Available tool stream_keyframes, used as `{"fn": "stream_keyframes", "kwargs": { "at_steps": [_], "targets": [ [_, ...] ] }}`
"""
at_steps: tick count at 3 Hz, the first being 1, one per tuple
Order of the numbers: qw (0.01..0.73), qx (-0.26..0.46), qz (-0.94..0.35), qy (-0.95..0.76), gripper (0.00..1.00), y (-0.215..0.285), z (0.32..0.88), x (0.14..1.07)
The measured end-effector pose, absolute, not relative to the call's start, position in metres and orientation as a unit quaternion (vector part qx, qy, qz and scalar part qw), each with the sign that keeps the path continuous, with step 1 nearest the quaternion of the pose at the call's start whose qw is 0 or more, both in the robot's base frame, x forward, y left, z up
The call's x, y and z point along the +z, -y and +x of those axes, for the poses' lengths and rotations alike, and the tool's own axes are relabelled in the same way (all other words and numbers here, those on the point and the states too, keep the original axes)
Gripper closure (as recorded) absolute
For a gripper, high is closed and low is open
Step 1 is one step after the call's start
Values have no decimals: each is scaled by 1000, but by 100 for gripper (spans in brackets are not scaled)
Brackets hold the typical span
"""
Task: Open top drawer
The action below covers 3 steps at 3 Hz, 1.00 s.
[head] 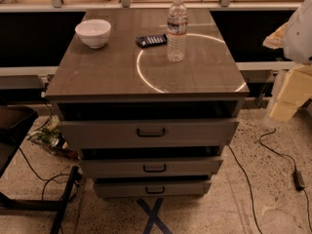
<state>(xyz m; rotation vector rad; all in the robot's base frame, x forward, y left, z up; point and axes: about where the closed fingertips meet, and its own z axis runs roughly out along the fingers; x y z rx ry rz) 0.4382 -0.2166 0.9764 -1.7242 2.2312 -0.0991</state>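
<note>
The top drawer (pixel 148 132) is the widest grey front, just under the cabinet top, with a dark loop handle (pixel 150 132) at its centre. A dark gap shows above its front. The mid-sized drawer (pixel 152 167) and the smallest drawer (pixel 153 188) sit below it, each with a smaller handle. My gripper (pixel 291 94) is at the right edge of the view, a pale yellowish part under the white arm (pixel 300 28). It is to the right of the cabinet, apart from it, and holds nothing that I can see.
On the cabinet top (pixel 107 72) stand a white bowl (pixel 93 32), a clear water bottle (pixel 176 29) and a dark snack packet (pixel 151 40). Cables (pixel 273 150) lie on the floor at right. A dark chair frame (pixel 29 199) stands at left.
</note>
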Motion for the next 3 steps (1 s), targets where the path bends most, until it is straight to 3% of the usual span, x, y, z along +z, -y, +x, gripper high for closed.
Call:
{"fn": "stream_keyframes", "kwargs": {
  "at_steps": [3],
  "targets": [
    [112, -56, -636, -761, 0, 183, 449, 929]
  ]
}}
